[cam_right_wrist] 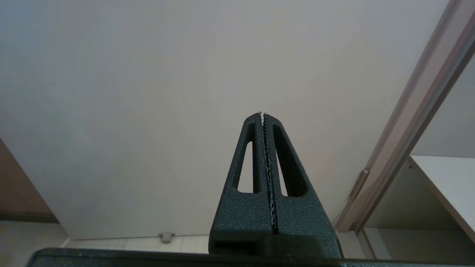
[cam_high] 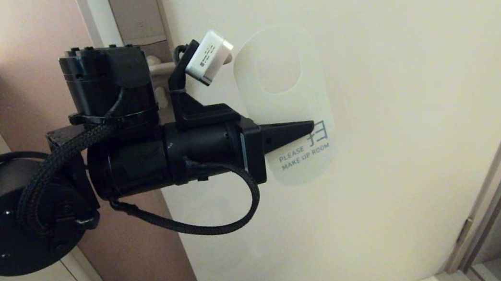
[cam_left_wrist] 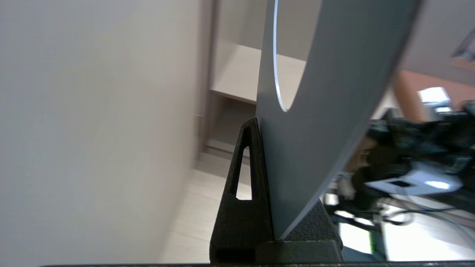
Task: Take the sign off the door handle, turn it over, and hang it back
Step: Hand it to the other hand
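White plastic side of the sign (cam_high: 285,107) is facing out, blue "PLEASE MAKE UP ROOM" lettering readable near its lower end. It's off the door handle (cam_high: 162,68) at the moment, held out in front of the pale door (cam_high: 394,92) by the left gripper (cam_high: 309,128), which reaches in level from the side and is clamped on the sign's lower half, fingertips right by the printed text. The oval hole sits above the claw, with nothing through it. The handle itself is behind and above the gripper's body, mostly hidden by the arm and the little white camera block (cam_high: 209,57), so only a short beige bit of lever shows.

From the left wrist view you see the sign (cam_left_wrist: 326,111) edge-on, grey on this face, wedged tight between the two black fingers (cam_left_wrist: 243,193), running straight up out of the jaws with the curve of the hole just past the fingertips.

Right gripper (cam_right_wrist: 262,115) is doing nothing, parked low and pointing at the bare door (cam_right_wrist: 148,92), its jaws pressed fully together with nothing between them.
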Controlling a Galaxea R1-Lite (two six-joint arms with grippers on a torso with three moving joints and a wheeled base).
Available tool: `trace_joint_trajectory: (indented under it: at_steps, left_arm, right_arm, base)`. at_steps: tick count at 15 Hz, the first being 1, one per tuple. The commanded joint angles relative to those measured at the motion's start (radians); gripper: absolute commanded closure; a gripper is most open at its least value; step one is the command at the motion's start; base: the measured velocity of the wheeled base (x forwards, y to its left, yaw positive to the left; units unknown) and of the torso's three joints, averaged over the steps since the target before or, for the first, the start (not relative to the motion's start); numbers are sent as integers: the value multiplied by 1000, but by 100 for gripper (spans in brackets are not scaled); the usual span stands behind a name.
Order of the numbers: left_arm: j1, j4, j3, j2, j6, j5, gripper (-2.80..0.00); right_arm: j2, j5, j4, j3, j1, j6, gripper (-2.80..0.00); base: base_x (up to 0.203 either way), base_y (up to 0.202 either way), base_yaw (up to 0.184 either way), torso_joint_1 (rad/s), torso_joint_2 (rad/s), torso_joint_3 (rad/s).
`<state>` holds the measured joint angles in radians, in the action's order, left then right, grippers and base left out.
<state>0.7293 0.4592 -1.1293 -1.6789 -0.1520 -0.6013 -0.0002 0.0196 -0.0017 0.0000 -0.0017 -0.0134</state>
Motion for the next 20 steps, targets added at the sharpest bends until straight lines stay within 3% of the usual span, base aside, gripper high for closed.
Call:
trace_joint_trajectory:
  at_steps: [1,3,7,11,16,20]
  left_arm:
    - [17,3,0,4,-30,-18,0]
    - [19,4,-1,3,-61,-56,0]
    - [19,4,-1,1,-61,-66,0]
    - [18,9,8,-34,-55,-133,0]
    - [11,152,8,-140,-56,-147,0]
    - [-12,193,6,-178,-54,-228,0]
  right_arm:
    - [0,0,-1,0,0,-4,0]
    - [0,2,0,0,0,1,0]
    - [0,2,0,0,0,1,0]
    - [0,2,0,-2,0,0,0]
    - [0,5,73,-40,0,-6,0]
    - [0,31,131,-85,0,-19,0]
  base:
    - [0,0,0,0,0,0]
    - [0,0,0,0,0,0]
    - [0,0,0,0,0,0]
    - [0,0,0,0,0,0]
    - [0,0,0,0,0,0]
    - [0,0,0,0,0,0]
